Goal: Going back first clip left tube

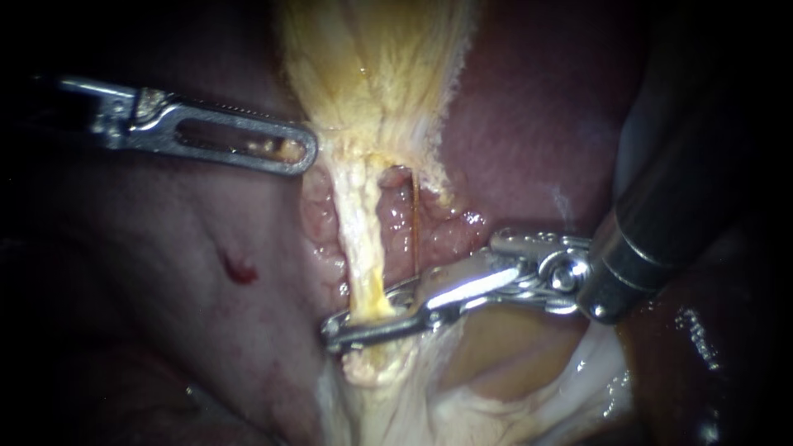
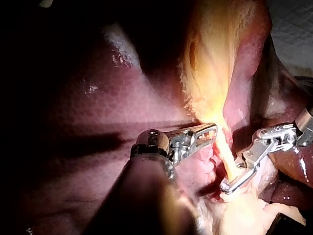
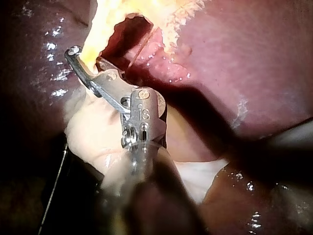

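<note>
The right instrument [image 1: 347,326] comes in from the right, and its pincer is closed down to a narrow gap on the left tube [image 1: 357,239], with one blade on each side of the pale strand, low on its length. A red tube [image 1: 411,235] runs just beside it, outside the pincer. The left instrument [image 1: 307,155] lies with its tip against the edge of the yellow tissue [image 1: 372,66] above. I cannot tell whether its pincer grips that tissue. The liver [image 1: 529,124] lies behind.
</note>
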Controlling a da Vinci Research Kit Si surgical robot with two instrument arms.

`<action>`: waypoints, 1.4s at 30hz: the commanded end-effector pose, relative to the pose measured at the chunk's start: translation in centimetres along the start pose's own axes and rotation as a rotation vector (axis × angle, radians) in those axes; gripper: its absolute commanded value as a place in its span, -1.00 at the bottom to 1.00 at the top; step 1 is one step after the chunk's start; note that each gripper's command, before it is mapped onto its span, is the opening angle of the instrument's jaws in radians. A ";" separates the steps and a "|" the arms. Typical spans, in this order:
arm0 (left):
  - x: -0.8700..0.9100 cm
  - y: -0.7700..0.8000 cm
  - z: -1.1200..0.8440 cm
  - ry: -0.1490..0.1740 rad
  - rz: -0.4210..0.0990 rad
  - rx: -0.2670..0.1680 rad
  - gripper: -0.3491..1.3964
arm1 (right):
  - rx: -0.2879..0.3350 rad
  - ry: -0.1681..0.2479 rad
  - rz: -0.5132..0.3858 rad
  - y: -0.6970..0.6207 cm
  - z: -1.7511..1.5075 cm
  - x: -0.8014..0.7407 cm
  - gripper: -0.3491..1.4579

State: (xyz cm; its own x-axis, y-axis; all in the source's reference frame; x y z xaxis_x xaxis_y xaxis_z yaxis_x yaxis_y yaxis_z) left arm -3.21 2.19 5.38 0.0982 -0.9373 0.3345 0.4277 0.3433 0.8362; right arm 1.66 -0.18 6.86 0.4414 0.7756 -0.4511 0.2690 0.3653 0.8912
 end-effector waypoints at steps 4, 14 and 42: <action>0.00 0.00 -0.01 0.000 0.000 0.000 -1.00 | 0.000 0.000 0.000 0.00 0.00 0.00 -1.00; 0.00 -0.02 -0.02 -0.002 0.000 0.002 -1.00 | -0.008 0.005 0.004 -0.02 -0.02 -0.03 -0.86; 0.00 -0.04 -0.03 -0.002 0.000 0.003 -1.00 | -0.158 0.073 -0.266 0.05 0.07 0.03 -0.06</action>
State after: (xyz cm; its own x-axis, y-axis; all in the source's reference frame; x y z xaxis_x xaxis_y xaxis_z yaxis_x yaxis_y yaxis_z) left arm -3.20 2.17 5.33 0.0964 -0.9373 0.3349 0.4254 0.3430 0.8375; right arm 1.75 -0.18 6.89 0.3053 0.6633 -0.6833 0.2331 0.6437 0.7289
